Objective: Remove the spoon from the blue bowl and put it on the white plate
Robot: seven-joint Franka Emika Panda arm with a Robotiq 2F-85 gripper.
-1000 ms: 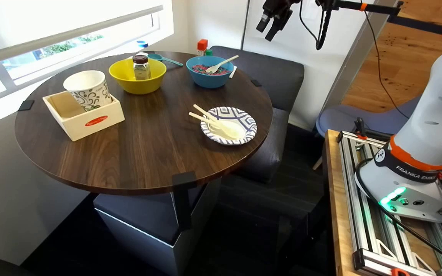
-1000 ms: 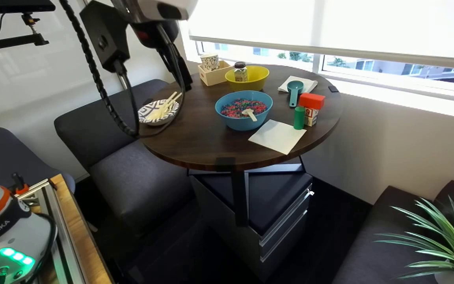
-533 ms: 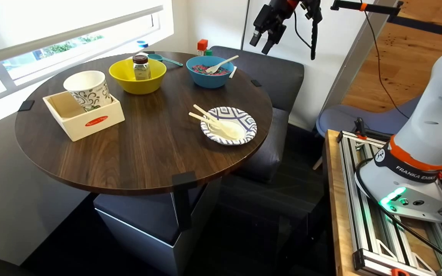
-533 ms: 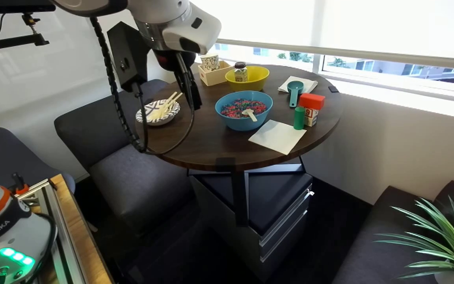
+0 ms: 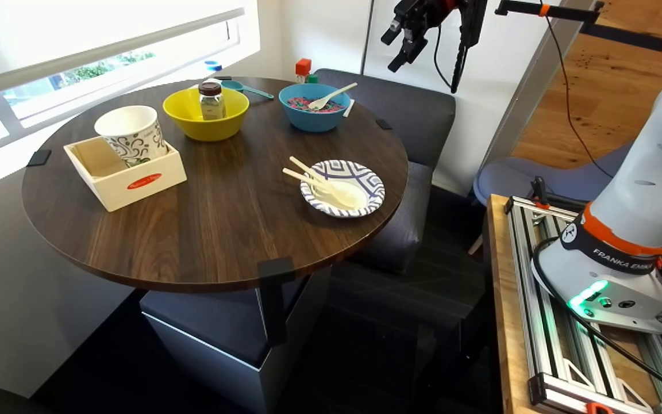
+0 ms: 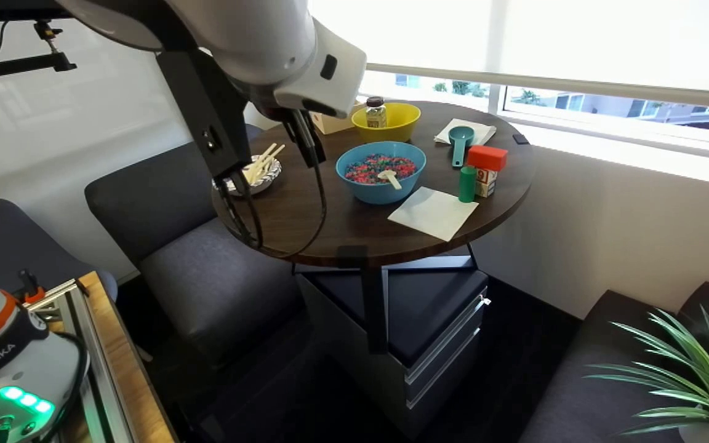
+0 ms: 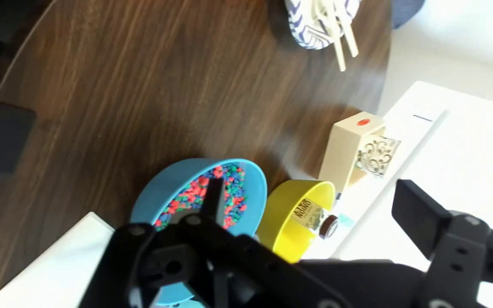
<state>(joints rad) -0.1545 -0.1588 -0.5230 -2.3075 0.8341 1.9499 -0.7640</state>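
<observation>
Near the edge of the round table (image 5: 216,218), just beside a white napkin (image 6: 434,213), the blue bowl (image 5: 315,122) holds the spoon (image 5: 325,100), its head down among loose bits (image 6: 372,167) and its handle tilted up past the rim. So I judge that no part of the transfer is done: my gripper (image 7: 310,205) hangs high, well apart from the bowl, spread wide with nothing between its tips. Left to me are the descent, the grip, the lift, and the carry to the white plate (image 5: 370,187), which sits close to the edge facing my base (image 5: 601,282). Chopsticks (image 5: 315,175) lie across that plate's rim, so I should seek room next to them.

The bowl is smooth, round, seemingly plastic; the bits are grainy, in red, green and blue. The spoon seems light and matte, slim in the handle. The plate looks like paper, shallow, white with a dark blue geometric print. Beneath it all is dark, streaky wood, ending in one curved edge.
</observation>
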